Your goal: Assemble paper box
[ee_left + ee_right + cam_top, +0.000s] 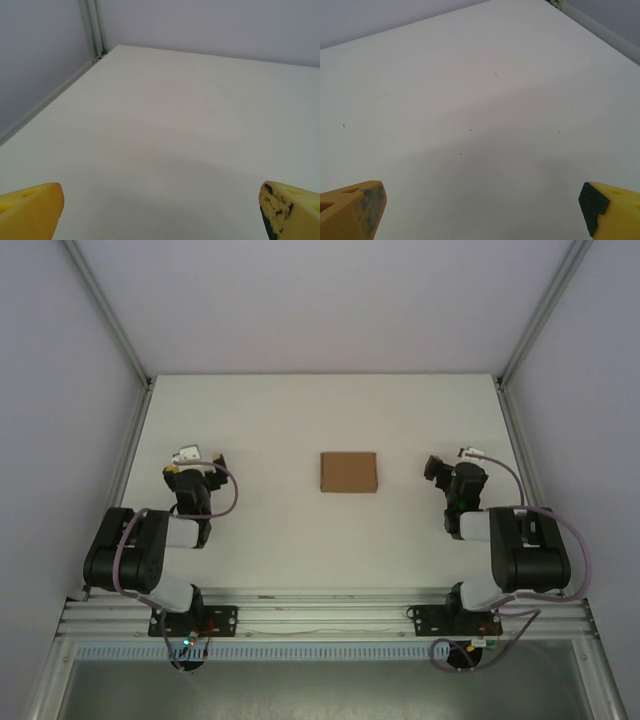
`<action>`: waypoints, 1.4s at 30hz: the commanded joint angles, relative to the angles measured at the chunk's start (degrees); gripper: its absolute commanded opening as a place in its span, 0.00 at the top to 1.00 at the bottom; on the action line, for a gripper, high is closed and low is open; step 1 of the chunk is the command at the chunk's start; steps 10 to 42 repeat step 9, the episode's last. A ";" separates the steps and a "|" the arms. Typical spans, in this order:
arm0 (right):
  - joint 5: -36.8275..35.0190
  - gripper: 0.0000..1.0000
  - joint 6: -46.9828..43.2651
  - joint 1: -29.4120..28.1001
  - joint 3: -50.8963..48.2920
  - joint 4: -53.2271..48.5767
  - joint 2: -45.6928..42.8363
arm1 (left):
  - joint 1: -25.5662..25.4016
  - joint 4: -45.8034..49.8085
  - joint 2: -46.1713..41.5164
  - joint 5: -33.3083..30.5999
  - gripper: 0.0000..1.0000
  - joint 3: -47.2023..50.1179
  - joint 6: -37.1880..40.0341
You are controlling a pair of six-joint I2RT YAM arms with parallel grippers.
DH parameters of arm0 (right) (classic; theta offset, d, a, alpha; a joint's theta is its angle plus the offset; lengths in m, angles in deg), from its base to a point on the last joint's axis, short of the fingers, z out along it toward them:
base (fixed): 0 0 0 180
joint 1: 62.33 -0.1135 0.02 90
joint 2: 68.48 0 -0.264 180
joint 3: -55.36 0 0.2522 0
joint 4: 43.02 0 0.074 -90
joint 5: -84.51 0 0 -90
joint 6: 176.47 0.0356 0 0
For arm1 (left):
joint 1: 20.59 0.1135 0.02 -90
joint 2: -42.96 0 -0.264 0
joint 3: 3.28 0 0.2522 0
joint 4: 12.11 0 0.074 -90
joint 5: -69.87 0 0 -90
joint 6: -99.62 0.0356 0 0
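Paper box [348,472]: brown rectangle at centre of table [300,405], midway between arms, probably so either can reach it. Left gripper [200,459], right gripper [438,468]: flanking box, well apart from it, jaws spread wide, nothing held. Likely rest pose.

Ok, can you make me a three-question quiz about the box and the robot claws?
1. Where is the box? A. far corner B. middle of the table C. hanging off the edge
2. What colour is it? A. blue B. green C. brown
3. The left claw and right claw are: A. both open B. both shut C. one open, one shut
Answers: 1 B, it sits mid-table, away from every edge. 2 C, it is plain brown cardboard. 3 A, each wrist view shows yellow fingers far apart with nothing between.
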 commanded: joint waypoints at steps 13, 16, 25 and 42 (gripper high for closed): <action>-0.14 0.00 0.75 0.39 0.81 1.09 -0.54 | 0.34 0.87 -0.46 1.03 0.00 -0.30 -0.33; -0.14 0.00 0.75 0.39 0.81 1.09 -0.54 | 0.34 0.87 -0.46 1.03 0.00 -0.30 -0.33; -0.14 0.00 0.75 0.39 0.81 1.09 -0.54 | 0.34 0.87 -0.46 1.03 0.00 -0.30 -0.33; -0.14 0.00 0.75 0.39 0.81 1.09 -0.54 | 0.34 0.87 -0.46 1.03 0.00 -0.30 -0.33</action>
